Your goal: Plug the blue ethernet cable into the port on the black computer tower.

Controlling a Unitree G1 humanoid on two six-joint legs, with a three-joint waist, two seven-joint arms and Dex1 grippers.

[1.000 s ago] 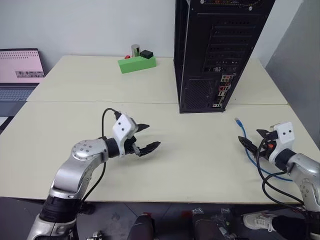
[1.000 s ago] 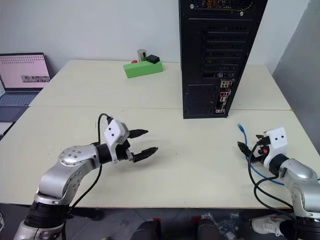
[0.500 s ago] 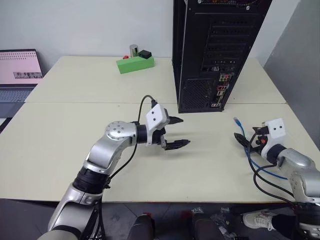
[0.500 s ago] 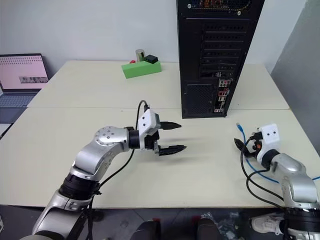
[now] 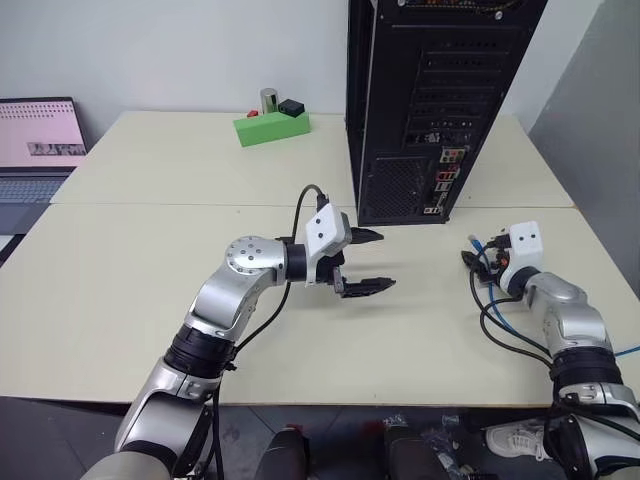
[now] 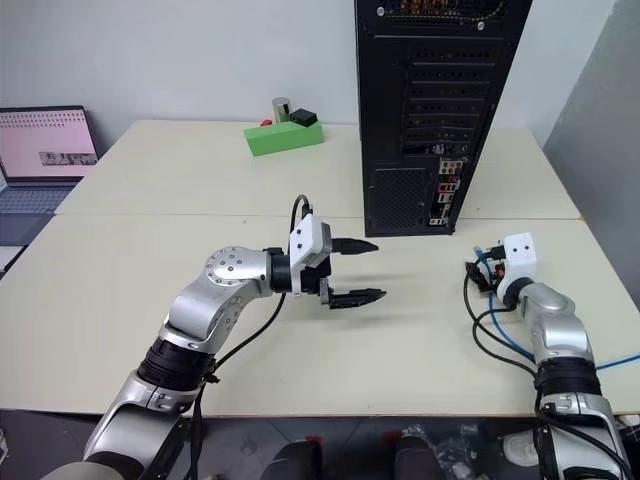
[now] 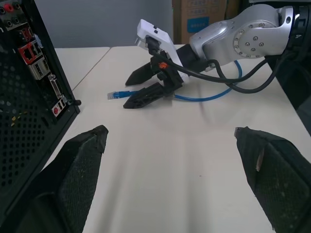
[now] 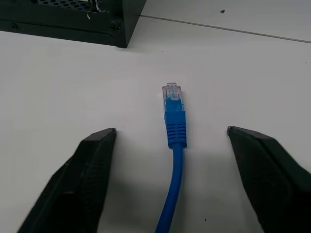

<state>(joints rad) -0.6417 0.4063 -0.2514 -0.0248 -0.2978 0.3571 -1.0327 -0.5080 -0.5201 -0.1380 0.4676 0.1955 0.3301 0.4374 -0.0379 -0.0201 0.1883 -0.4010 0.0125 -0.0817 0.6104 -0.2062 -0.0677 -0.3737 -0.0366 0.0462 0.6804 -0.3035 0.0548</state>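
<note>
The blue ethernet cable (image 8: 175,126) lies flat on the cream table, its light plug tip (image 8: 172,91) pointing toward the black computer tower (image 5: 430,90). The rest of the cord loops back beside my right arm. My right gripper (image 5: 475,272) is low over the table, open, with one finger on each side of the plug end and clear of it. The tower stands upright at the table's back, its rear sockets (image 5: 447,180) facing me. My left gripper (image 5: 386,259) hovers open and empty mid-table, in front of the tower and pointing right toward the right gripper (image 7: 127,93).
A green block (image 5: 272,127) with a small cylinder and a black piece on it sits at the back, left of the tower. An open laptop (image 5: 38,140) stands at the far left. A seam (image 5: 200,205) crosses the table. A grey wall (image 5: 600,120) borders the right side.
My left gripper swung right across the table to a spot before the tower. My right gripper moved forward until its fingers stood either side of the cable's plug end.
</note>
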